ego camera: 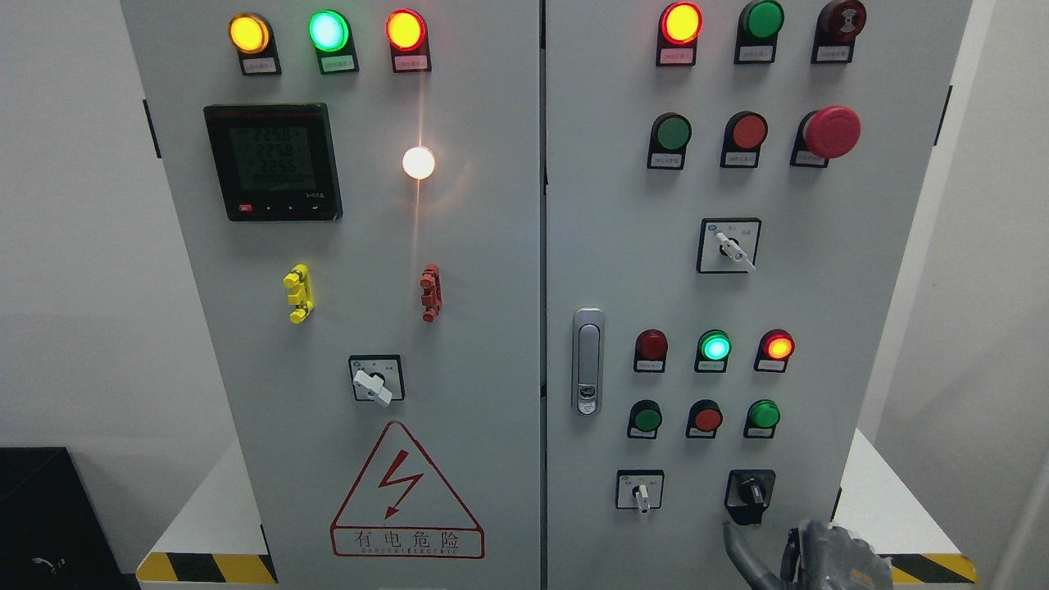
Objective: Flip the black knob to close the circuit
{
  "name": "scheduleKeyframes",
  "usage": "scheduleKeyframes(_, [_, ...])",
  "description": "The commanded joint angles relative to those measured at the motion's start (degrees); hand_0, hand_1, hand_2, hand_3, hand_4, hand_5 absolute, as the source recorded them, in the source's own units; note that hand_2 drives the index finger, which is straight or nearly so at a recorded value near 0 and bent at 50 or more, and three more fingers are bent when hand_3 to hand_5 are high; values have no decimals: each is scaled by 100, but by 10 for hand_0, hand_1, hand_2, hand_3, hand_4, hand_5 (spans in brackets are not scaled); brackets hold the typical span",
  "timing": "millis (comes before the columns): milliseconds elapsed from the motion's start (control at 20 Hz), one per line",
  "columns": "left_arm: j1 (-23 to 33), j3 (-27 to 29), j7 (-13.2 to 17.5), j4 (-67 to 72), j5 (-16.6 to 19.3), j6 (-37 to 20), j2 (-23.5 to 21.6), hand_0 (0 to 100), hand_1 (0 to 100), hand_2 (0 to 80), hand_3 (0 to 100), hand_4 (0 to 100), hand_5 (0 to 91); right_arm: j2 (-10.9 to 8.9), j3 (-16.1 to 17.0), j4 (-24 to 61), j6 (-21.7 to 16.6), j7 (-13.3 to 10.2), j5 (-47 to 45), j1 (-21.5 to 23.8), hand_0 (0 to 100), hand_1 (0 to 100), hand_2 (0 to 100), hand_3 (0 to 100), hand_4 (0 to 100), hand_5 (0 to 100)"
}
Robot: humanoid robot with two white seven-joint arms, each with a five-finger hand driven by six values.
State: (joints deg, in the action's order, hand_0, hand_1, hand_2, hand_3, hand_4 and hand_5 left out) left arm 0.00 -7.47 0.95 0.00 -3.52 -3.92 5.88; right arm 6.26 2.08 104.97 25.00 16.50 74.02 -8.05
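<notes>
The black knob [750, 492] sits in a black square plate at the lower right of the grey cabinet's right door [819, 328], its handle standing roughly upright. My right hand [807, 553] rises from the bottom edge just below and to the right of it. One grey finger [735, 547] reaches up to just under the knob's plate, apart from the knob itself. The other fingers are curled low at the picture's edge and hold nothing. My left hand is out of sight.
A white selector switch [641, 494] is left of the knob. Above are small red and green push buttons [706, 419], lit indicator lamps [715, 347], and a metal door latch [588, 360]. A red emergency stop [831, 131] juts out at the top right.
</notes>
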Motion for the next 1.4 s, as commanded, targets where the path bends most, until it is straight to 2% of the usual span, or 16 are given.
scheduleKeyframes(0, [123, 0, 2, -132, 0, -3, 1, 120, 556, 0, 0, 0, 0, 42, -102, 954, 22, -252, -580, 558, 0, 0, 797, 984, 890, 947])
scheduleKeyframes(250, [123, 0, 2, -132, 0, -3, 1, 120, 556, 0, 0, 0, 0, 51, -216, 1437, -4, -920, -1880, 1015, 0, 1, 709, 946, 845, 877])
scheduleKeyframes(400, [123, 0, 2, -132, 0, -3, 1, 120, 556, 0, 0, 0, 0, 113, -208, 1473, -65, -1289, -2565, 1209, 0, 5, 624, 892, 802, 780])
scheduleKeyframes(550, [123, 0, 2, -132, 0, -3, 1, 120, 556, 0, 0, 0, 0, 113, -208, 1473, -661, -1886, -3856, 1428, 0, 6, 490, 775, 713, 661])
scheduleKeyframes(700, [123, 0, 2, -132, 0, -3, 1, 120, 556, 0, 0, 0, 0, 104, -216, 1473, -1189, -2168, -5000, 1736, 0, 11, 405, 683, 639, 563])
scheduleKeyframes(950, [123, 0, 2, -132, 0, -3, 1, 120, 556, 0, 0, 0, 0, 78, -208, 1473, -1594, -2222, -6546, 2070, 0, 2, 247, 438, 410, 373])
scheduleKeyframes(1000, [123, 0, 2, -132, 0, -3, 1, 120, 556, 0, 0, 0, 0, 69, -208, 1456, -1665, -2196, -6811, 2106, 0, 1, 231, 416, 394, 364])
scheduleKeyframes(1050, [123, 0, 2, -132, 0, -3, 1, 120, 556, 0, 0, 0, 0, 69, -199, 1412, -1718, -2161, -6987, 2132, 0, 0, 168, 339, 299, 265])
scheduleKeyframes(1100, [123, 0, 2, -132, 0, -3, 1, 120, 556, 0, 0, 0, 0, 69, -190, 1377, -1779, -2117, -7128, 2158, 0, 0, 163, 328, 300, 246])
scheduleKeyframes(1150, [123, 0, 2, -132, 0, -3, 1, 120, 556, 0, 0, 0, 0, 60, -181, 1307, -1867, -2020, -7252, 2176, 0, 0, 97, 248, 225, 158])
scheduleKeyframes(1250, [123, 0, 2, -132, 0, -3, 1, 120, 556, 0, 0, 0, 0, 60, -155, 1193, -2043, -1678, -7454, 2194, 0, 0, 58, 195, 172, 101])
scheduleKeyframes(1350, [123, 0, 2, -132, 0, -3, 1, 120, 556, 0, 0, 0, 0, 60, -155, 1070, -2218, -1519, -7525, 2203, 0, 0, 0, 76, 65, 11])
